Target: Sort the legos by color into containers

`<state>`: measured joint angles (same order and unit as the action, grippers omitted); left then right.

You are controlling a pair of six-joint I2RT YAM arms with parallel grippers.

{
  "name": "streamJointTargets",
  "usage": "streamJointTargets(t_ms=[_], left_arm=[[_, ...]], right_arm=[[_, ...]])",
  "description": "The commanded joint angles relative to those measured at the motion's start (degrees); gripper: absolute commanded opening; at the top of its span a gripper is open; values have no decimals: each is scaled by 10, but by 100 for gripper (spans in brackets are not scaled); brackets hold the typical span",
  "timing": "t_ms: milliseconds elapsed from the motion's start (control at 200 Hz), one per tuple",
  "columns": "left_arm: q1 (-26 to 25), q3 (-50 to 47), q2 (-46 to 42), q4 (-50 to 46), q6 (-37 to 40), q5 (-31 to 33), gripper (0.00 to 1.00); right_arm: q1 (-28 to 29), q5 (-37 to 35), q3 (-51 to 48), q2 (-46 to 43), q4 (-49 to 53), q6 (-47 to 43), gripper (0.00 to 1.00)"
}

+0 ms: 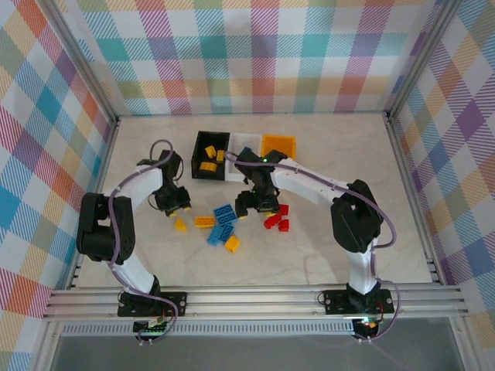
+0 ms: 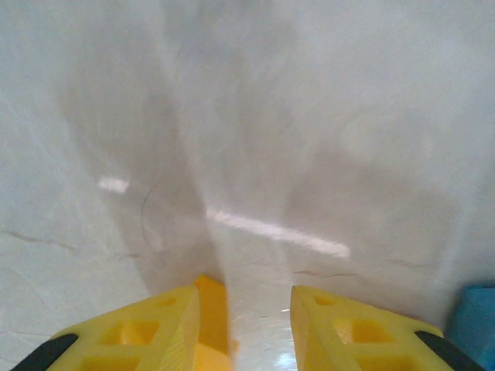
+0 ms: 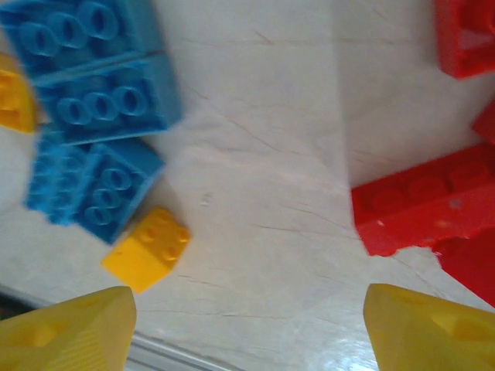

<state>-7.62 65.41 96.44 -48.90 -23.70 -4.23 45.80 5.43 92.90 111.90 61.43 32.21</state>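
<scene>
Table (image 1: 348,178) is pale, with three bins side by side at its far middle. The black bin (image 1: 198,154) holds a few yellow bricks (image 1: 207,166) — plainly sorted. The white bin (image 1: 246,139) sits partly behind the right arm and a blue brick is seen in it. The yellow-orange bin (image 1: 278,143) looks bare, though a brick of like colour would be hard to spot there. The bulk of the legos lie loose on the table in front of the bins. Blue bricks (image 1: 224,214) cluster at centre, red bricks (image 1: 276,222) sit just to their right, and loose yellow ones (image 1: 180,224) are scattered around the blue. The right gripper (image 1: 254,207) is low over the gap between blue and red, and its wrist view shows the fingers spread wide over bare table with nothing between them. The left gripper (image 1: 174,204) is low, to the left of the pile. In its wrist view the fingers are drawn fairly near each other, with table showing in the gap and a yellow-orange piece (image 2: 210,309) against the inner face of one finger. Cannot tell whether that piece is pinched. Judgement: an early stage — some yellow and a blue brick are binned, no red is seen in any bin, and most of the sorting is left to do.
</scene>
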Motion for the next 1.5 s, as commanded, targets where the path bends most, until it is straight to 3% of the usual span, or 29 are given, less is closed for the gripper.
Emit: streamJointTargets(t_ms=[0,240,795,875,1025,1285,1495], left_arm=[[14,70,16,-38,16,-9,36],[14,235,98,-43,-12,-32,36],[-31,562,343,-83,-53,-42,38],[-34,578,357,-89,-55,-41,39],[-35,583,362,-93,-55,-39,51],[-35,574,343,-99,-48,-40,61],[-35,537,298,-99,-32,-37,62]], right_arm=[[-25,-54,-12,5,46,30,79],[-70,-19,-54,-3,32,47,76],[-91,39,-62,14,11,93,77],[-98,56,-75,16,-1,107,76],[-102,72,-87,17,-13,118,74],[-102,73,-90,31,-23,129,72],[-102,62,-82,54,-29,131,66]])
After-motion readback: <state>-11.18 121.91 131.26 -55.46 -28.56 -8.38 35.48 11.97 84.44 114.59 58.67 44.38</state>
